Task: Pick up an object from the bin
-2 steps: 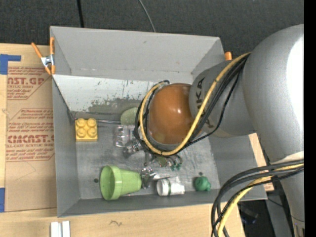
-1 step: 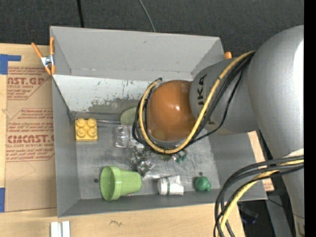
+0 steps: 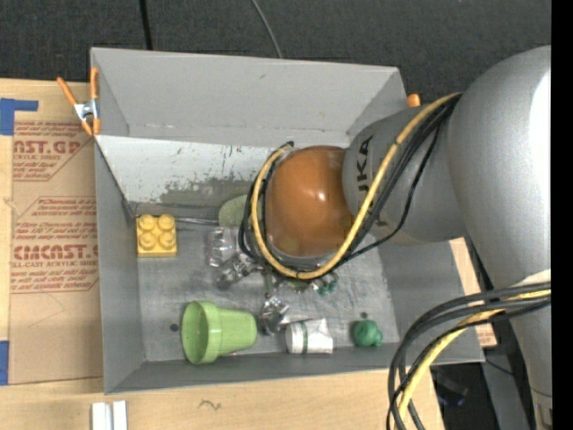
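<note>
My gripper (image 3: 274, 308) is low in the bin (image 3: 242, 97), just beside a white tube (image 3: 309, 338) and a green cup (image 3: 218, 332); I cannot tell how wide it is, and I judge nothing lifted yet

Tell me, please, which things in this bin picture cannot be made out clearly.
In the camera view:
The gripper is mostly under the arm's orange cover; whether it holds anything cannot be told.
The pale green thing is half hidden behind that cover; its kind is unclear.
The shiny metal piece below it is too small to name.
The bin has its floor at the right covered by the arm.
</note>
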You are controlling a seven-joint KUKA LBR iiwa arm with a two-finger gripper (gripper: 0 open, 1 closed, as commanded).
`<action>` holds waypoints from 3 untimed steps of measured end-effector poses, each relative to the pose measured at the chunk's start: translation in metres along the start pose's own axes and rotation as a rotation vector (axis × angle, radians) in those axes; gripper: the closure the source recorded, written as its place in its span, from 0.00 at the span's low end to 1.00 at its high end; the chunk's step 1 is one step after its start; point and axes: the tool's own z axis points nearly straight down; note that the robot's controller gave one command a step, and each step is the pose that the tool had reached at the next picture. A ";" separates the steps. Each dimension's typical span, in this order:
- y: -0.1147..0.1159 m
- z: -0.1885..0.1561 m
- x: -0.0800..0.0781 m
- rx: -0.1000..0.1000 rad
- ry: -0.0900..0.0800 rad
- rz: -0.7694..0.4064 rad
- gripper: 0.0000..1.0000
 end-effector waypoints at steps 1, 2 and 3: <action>0.000 0.000 0.000 0.000 0.000 0.000 0.00; -0.050 0.001 0.011 -0.001 0.002 -0.399 1.00; -0.051 0.002 0.010 0.001 -0.002 -0.399 0.00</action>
